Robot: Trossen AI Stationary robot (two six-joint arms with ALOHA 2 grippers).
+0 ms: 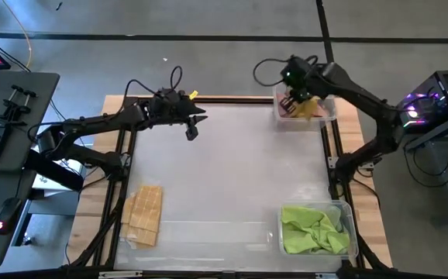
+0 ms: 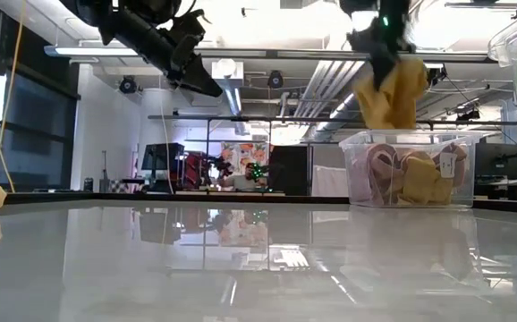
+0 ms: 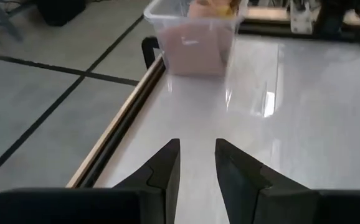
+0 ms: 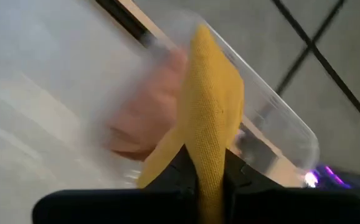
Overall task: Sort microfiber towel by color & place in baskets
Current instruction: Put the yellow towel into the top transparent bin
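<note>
A: Why so high, that yellow towel (image 2: 391, 92)?
B: Pinched at its top edge by the right claw (image 1: 298, 99), directly over the far basket (image 2: 411, 182). Likely held there for a drop among the pink and yellow cloths already inside.
A: And hanging which way?
B: Straight down, long axis vertical, lower end just above the basket rim. Bunched, not spread flat.
A: Left claw (image 3: 197, 163)?
B: Empty, fingers slightly spread, hovering above the bench (image 1: 224, 178) near its far edge. Pointed toward the same far basket, probably just waiting.
A: Anything left to sort?
B: Seemingly yes: a folded tan stack (image 1: 145, 213) at the bench's near left edge, lying flat, long axis running near to far.
A: Other basket?
B: Near right corner (image 1: 349, 225), filled with green towels (image 1: 311, 229). Well apart from the far one, so colours kept separate.
</note>
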